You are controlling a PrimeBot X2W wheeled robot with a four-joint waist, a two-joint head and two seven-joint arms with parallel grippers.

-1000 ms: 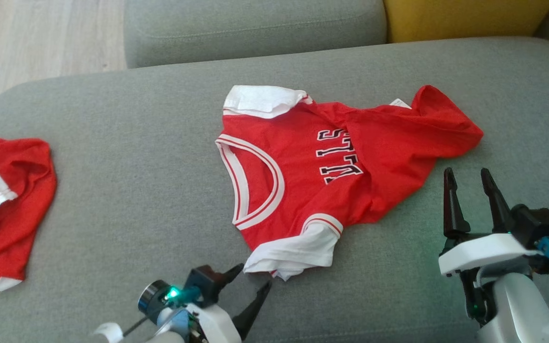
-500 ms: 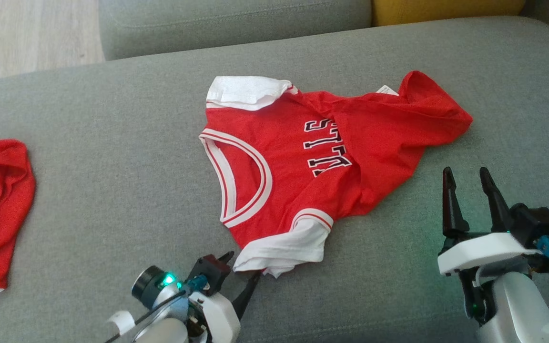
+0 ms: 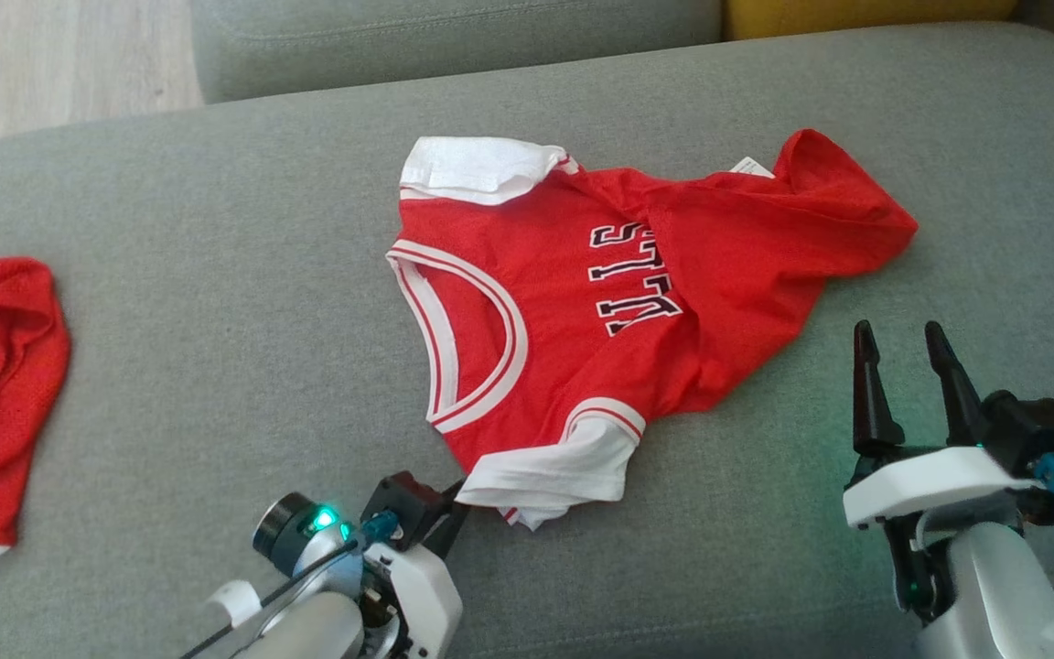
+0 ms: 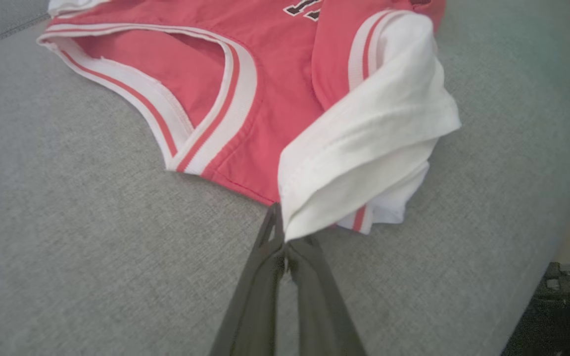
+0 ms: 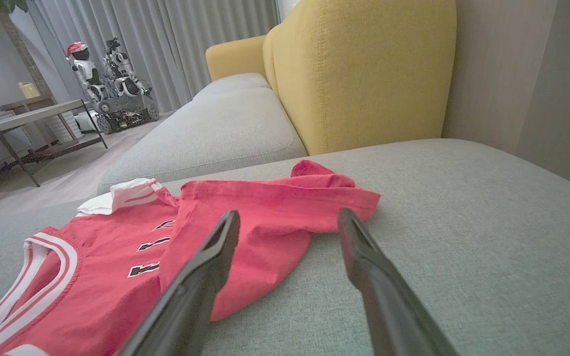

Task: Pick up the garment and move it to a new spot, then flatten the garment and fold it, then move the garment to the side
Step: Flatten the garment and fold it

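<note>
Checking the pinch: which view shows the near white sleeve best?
Left wrist view: the white sleeve lies close and sharp, its corner pinched in the shut left gripper. The head view shows it small; the right wrist view catches a white sliver at most.

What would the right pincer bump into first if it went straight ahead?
Probably the red shirt, its folded-over part lying just ahead of the right pincer; how high the pincer hovers is unclear.

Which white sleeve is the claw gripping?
The near sleeve, pinched at its corner by the left gripper; the far sleeve lies untouched.
</note>
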